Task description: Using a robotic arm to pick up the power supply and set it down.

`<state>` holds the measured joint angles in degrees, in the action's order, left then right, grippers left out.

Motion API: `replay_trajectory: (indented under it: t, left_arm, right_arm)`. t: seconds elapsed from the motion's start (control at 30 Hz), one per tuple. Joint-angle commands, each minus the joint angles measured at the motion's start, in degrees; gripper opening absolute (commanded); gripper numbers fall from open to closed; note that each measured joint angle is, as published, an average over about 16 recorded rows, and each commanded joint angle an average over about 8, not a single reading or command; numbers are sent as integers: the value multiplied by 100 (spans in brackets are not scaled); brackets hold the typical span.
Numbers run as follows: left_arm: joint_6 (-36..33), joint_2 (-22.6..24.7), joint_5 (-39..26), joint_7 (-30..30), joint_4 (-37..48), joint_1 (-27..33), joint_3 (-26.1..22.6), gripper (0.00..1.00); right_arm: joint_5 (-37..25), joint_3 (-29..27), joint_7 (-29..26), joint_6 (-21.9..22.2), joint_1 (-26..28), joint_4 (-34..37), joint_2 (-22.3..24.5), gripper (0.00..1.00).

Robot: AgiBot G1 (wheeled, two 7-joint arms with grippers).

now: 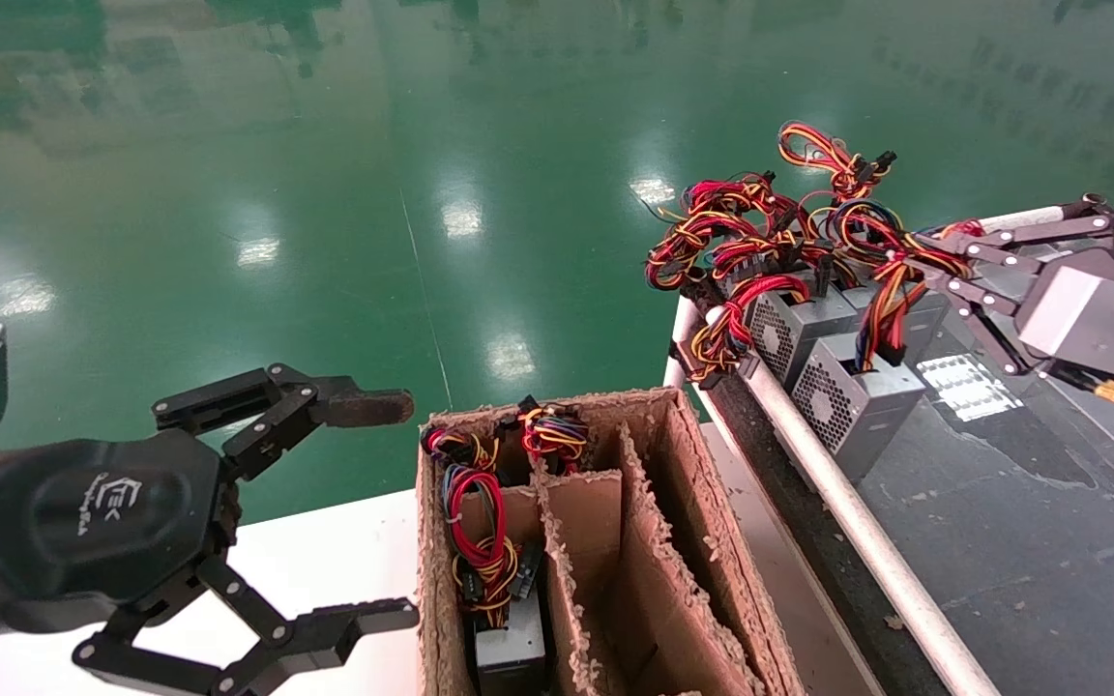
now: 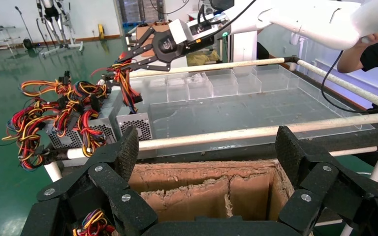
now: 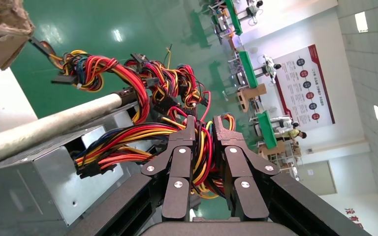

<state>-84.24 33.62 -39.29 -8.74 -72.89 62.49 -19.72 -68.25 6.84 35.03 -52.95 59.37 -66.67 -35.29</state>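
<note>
Several grey power supplies sit bunched at the far left corner of a dark platform [image 1: 1021, 512], their red, yellow and black wires tangled above them. The nearest power supply [image 1: 852, 406] [image 2: 135, 125] [image 3: 34, 182] shows a perforated vent face. My right gripper [image 1: 915, 261] [image 3: 204, 129] [image 2: 126, 58] hangs over this cluster, shut on the wire bundle that rises from that power supply; the box itself rests on the platform. Low at the left, my left gripper [image 1: 400, 510] [image 2: 207, 147] stands wide open beside the cardboard box [image 1: 673, 454], holding nothing.
The cardboard box [image 2: 202, 172] has ragged dividers; its left compartment holds another power supply [image 1: 511, 657] with its wires up. A white rail [image 1: 837, 493] edges the platform next to the box. Clear bins [image 2: 226, 81] line the platform's right side. Beyond is green floor.
</note>
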Motion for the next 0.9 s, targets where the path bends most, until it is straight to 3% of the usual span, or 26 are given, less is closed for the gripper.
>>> replay_trajectory:
  t: [0.03,0.13,0.17,0.4,0.43,0.9]
  left_arm:
    - [0,0,0,0,0,0,0,100]
    - [0,0,0,0,0,0,0,100]
    - [0,0,0,0,0,0,-1,100]
    - [1,-1,1,1,0,0,-1,100]
    - [1,-1,1,1,0,0,-1,100]
    - [1,-1,2,1,0,1,-3,100]
  right_arm:
    - [-53,65,32,-20,132,111,-89,0]
    - [-88,113,81,-51,249,232,-167,0]
    - [-99,128,96,-62,284,270,-189,7]
    - [-144,196,159,-153,428,462,-256,94]
    - [-145,199,162,-163,436,478,-257,100]
    - [-42,169,41,-277,465,546,-185,100]
